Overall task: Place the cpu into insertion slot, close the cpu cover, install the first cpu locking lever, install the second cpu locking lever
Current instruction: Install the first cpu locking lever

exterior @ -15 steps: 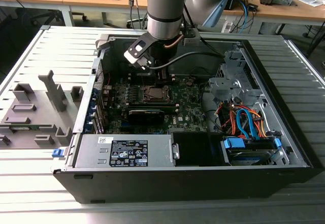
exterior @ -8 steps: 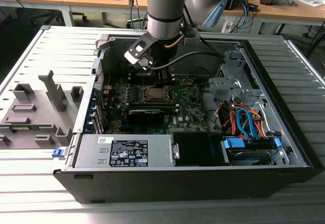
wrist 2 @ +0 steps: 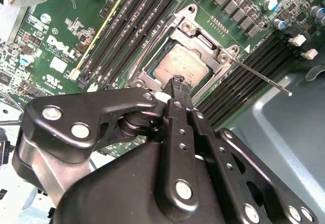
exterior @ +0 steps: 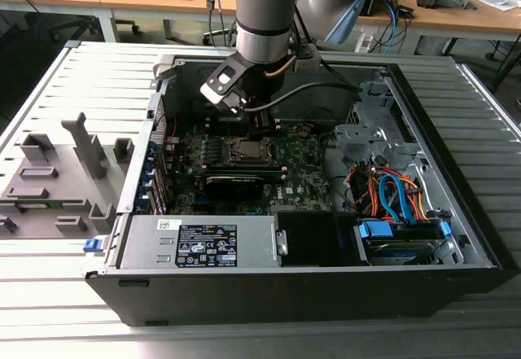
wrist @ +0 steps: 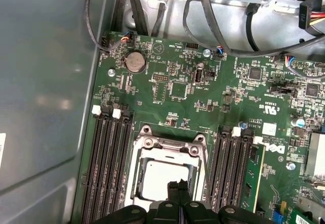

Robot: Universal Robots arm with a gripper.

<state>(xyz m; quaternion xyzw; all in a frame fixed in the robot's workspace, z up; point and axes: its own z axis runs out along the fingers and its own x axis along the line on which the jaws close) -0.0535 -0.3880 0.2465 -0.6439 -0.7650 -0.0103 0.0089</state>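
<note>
Fingers: pressed together, holding nothing — tips at the cpu's edge, contact unclear.
Cpu: seated in slot — cover down around it.
Lever: sticking out free.

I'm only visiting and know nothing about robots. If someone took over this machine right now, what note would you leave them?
Gripper: shut, holding nothing, poised over one edge of the socket.
Things: the cpu lies in the insertion slot; the cpu cover appears to lie flat around it.
Done: chip seated, cover seemingly down.
Left: one locking lever sticks out sideways, not latched. I cannot tell how the other lever stands.
</note>
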